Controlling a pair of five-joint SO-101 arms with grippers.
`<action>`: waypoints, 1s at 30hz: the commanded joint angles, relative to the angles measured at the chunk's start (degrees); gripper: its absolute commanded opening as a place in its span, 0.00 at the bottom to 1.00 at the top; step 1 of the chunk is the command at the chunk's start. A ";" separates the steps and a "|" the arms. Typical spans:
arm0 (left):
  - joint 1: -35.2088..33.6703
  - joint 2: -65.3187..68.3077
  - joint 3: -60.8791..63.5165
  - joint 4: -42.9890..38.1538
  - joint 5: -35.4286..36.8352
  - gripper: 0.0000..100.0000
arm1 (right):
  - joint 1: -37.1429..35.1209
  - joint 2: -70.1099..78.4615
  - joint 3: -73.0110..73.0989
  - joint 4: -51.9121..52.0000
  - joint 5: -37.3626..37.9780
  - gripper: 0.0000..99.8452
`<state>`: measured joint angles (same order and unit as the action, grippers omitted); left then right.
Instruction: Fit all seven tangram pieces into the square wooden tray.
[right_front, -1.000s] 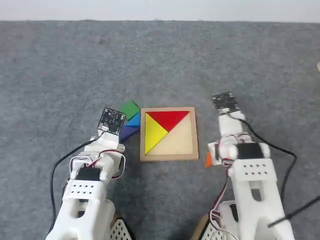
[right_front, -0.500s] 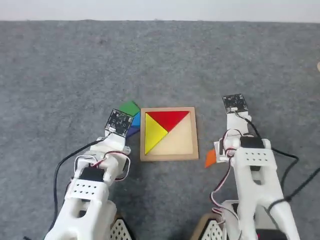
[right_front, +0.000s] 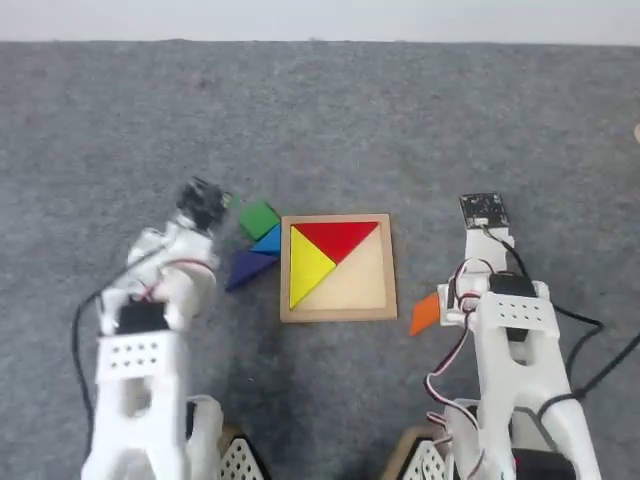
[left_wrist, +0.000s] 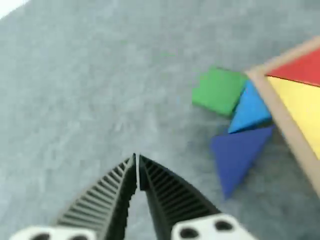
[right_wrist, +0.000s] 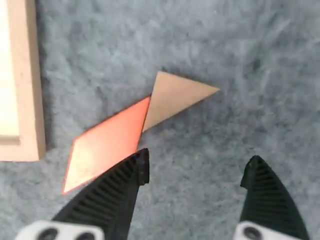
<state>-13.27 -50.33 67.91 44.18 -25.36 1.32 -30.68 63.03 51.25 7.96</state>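
Our right gripper (right_wrist: 198, 160) hangs wide open, and the orange parallelogram (right_wrist: 105, 145) lies just off its tray (right_wrist: 30, 75) side, one end touching the tan triangle (right_wrist: 175, 100). The left gripper (left_wrist: 137, 162) is pinched together over the carpet (left_wrist: 75, 100) way across, so we'd reckon this one's righty's.

High view looks down; both wrist views (close, low) catch the tray (right_front: 338, 315).

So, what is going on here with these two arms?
Two arms work on a tangram. The wooden tray holds the red triangle and yellow triangle. The left end effector, shut and empty, is beside the green square, light blue triangle and dark blue triangle. The right end effector hangs open by the orange piece and tan triangle.
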 joint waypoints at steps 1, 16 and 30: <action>-3.87 11.52 -23.34 17.67 2.37 0.02 | 0.40 0.04 -0.53 -1.10 -0.70 0.30; 5.19 58.46 -64.75 34.64 8.18 0.17 | 0.66 0.04 -0.53 -1.27 -0.70 0.30; 12.84 63.65 -65.80 35.87 6.59 0.14 | 0.84 -0.31 0.53 -3.21 -0.62 0.30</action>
<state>-3.60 13.93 0.57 79.34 -18.15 1.32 -30.68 64.00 48.88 7.96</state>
